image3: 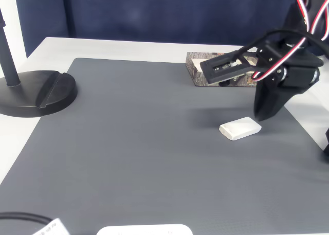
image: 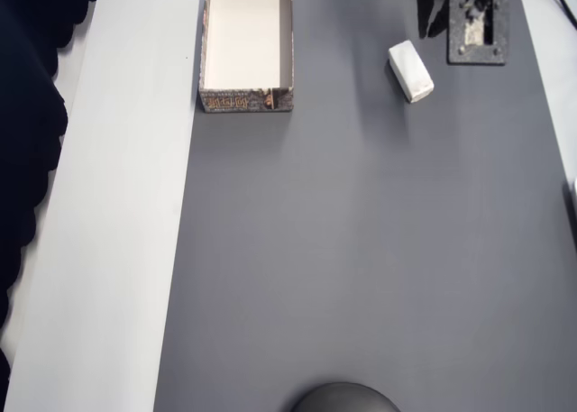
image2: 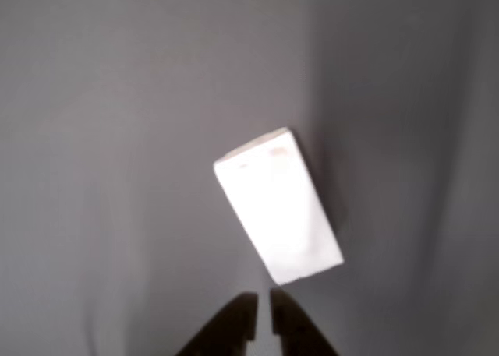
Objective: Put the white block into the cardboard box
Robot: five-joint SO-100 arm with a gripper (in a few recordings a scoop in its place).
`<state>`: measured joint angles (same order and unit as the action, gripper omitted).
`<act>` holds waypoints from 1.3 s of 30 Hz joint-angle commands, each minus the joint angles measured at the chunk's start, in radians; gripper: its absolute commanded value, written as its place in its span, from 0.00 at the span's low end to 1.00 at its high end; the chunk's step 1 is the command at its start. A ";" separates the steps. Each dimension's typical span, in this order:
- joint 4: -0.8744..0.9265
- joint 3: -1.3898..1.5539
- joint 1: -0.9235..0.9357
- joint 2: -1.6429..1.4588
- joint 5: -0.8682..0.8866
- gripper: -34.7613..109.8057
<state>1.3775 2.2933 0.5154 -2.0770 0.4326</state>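
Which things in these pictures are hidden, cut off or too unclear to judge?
- Shallow cardboard box: fixed view, black arm covers most of it.
- Box far end: overhead view, cut by top edge.
- Gripper: wrist view, dark, cut by bottom edge.
- Small white rectangular block: wrist view, blurred.

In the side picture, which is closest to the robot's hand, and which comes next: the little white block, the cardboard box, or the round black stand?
Going by the fixed view, from the hand:
1. The small white rectangular block, on the grey mat just beside the hand's tip.
2. The shallow cardboard box, behind it near the mat's far edge.
3. The round black stand base, far away at the left.
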 commanded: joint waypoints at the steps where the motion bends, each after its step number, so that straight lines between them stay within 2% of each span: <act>1: -0.008 -0.058 0.012 -0.002 0.020 0.23; 9: -0.035 -0.064 0.028 0.002 0.342 0.23; 24: -0.075 -0.052 0.025 0.005 0.414 0.23; 32: -0.104 -0.052 0.035 0.009 0.615 0.23; 39: -0.103 -0.035 0.049 0.012 0.675 0.23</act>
<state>1.2824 2.2918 0.5522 -2.0647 1.0753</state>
